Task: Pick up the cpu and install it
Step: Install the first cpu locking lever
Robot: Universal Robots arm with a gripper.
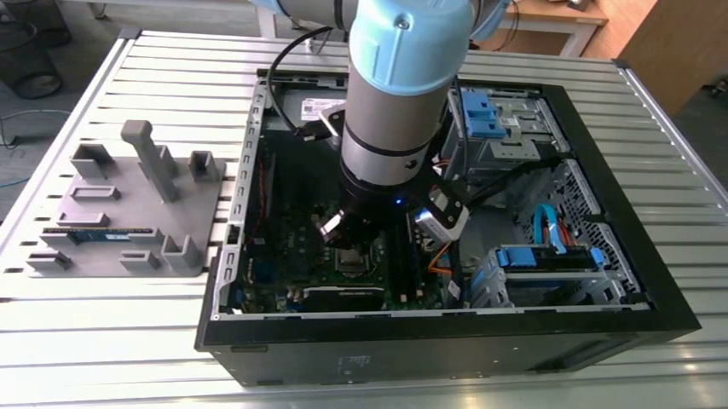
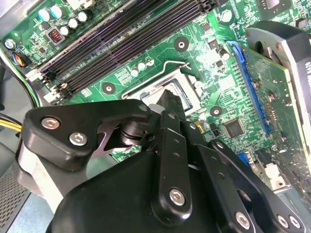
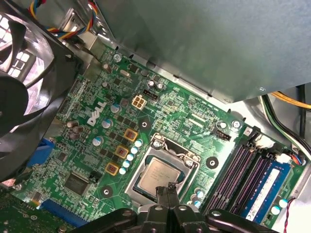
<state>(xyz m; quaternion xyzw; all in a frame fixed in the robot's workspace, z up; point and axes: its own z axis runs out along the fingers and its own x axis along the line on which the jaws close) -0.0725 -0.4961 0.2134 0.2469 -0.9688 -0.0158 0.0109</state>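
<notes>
Gripper [image 3: 165, 190] fingers pressed together, nothing between them, tips just above the cpu [image 3: 162, 176] (silver top up), which is seated in the socket frame [image 3: 163, 148] on the green motherboard [image 3: 180, 114].

Exterior view: high, off the arm, looks down at an angle on bench [image 1: 102, 341] w/ open PC case [image 1: 637, 281]; mid range, arm [image 1: 393, 102] blocks centre.
First wrist view: close above motherboard [image 3: 170, 111], past gripper [image 3: 165, 190], onto socket frame [image 3: 163, 175].
Second wrist view: close, from behind gripper [image 2: 167, 97], other side.
Shared: socket frame [image 2: 160, 90], motherboard [image 2: 204, 63] in both wrist views.
</notes>
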